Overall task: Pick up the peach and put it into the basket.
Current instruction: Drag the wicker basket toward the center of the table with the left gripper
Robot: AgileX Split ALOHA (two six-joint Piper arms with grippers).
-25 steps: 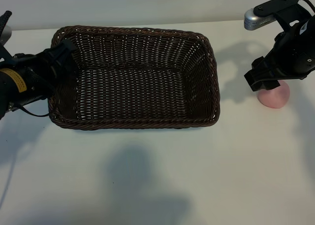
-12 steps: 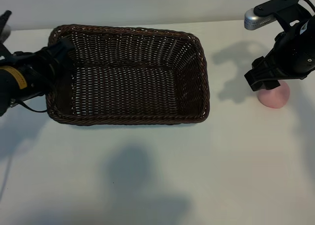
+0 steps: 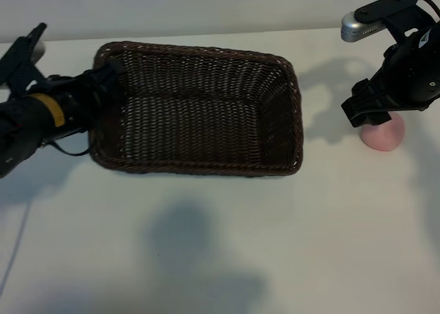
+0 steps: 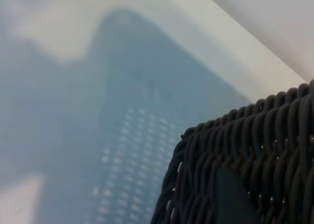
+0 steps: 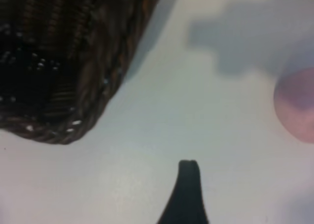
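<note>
My left gripper (image 3: pixel 103 80) clamps left braided rim of dark brown woven wicker basket (image 3: pixel 206 60). My right gripper (image 3: pixel 368 115) spread wide, empty; small pale pink peach (image 3: pixel 386 135) on table below it, off to one side.

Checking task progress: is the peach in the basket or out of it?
Out. The peach sits on the table right of the basket, under the right tool; the basket's inside shows only weave.

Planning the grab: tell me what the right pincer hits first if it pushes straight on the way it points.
Probably the bare table beside the peach: the wrist view shows the fruit off to one side, so the depth is unclear.
</note>
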